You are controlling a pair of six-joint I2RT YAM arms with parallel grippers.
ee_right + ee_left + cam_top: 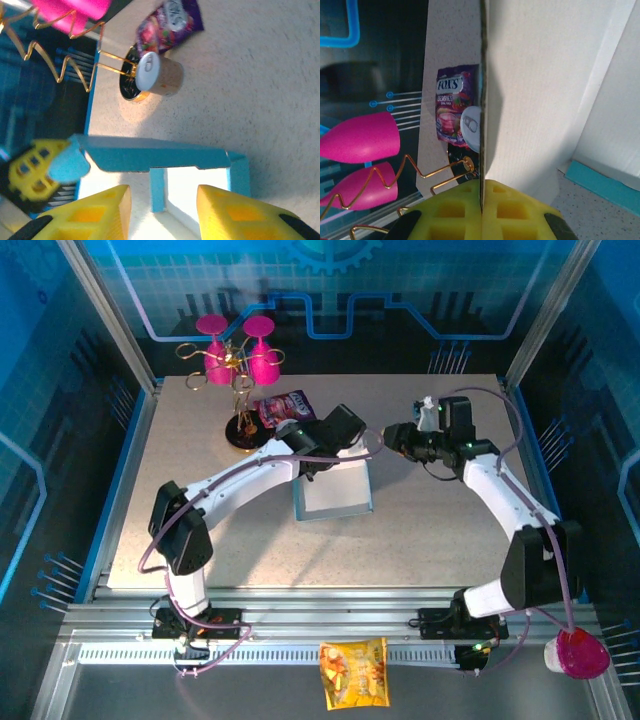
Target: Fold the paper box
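The light blue thin cardboard paper box (pixel 335 495) lies in the middle of the speckled beige desk (pixel 440 530), partly raised, its whitish inside facing up. The left pincer (pixel 481 212) is clenched on one upright wall, the thin edge pinched between its yellow pads. The right pincer (pixel 161 207) hangs released, jaws apart over an inner blue tab. A hard push here could crease the pinched wall, or drag the box toward the small beige can (pixel 162 75) and the gold wire stand (pixel 65 60) nearby.
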